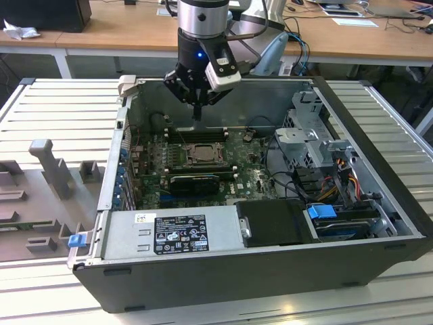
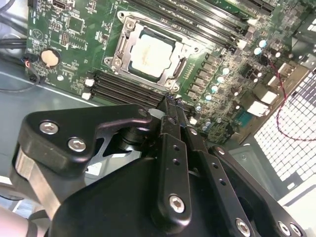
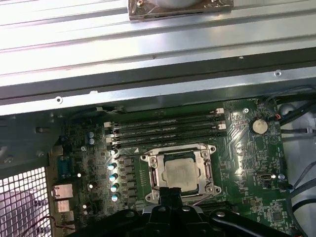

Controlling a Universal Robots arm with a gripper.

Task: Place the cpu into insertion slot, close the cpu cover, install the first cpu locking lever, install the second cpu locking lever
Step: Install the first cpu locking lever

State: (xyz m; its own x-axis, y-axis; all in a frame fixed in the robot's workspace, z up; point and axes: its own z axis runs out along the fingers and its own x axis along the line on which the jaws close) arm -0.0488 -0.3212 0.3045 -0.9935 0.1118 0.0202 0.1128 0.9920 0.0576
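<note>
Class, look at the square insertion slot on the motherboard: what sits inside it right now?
The pale cpu lies inside the insertion slot, framed by the closed cpu cover. The socket's contacts beneath the chip are covered and cannot be seen.

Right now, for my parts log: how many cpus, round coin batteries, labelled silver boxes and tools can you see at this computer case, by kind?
cpu: 1
round coin battery: 1
labelled silver box: 1
tool: 1
Total: 4
</note>
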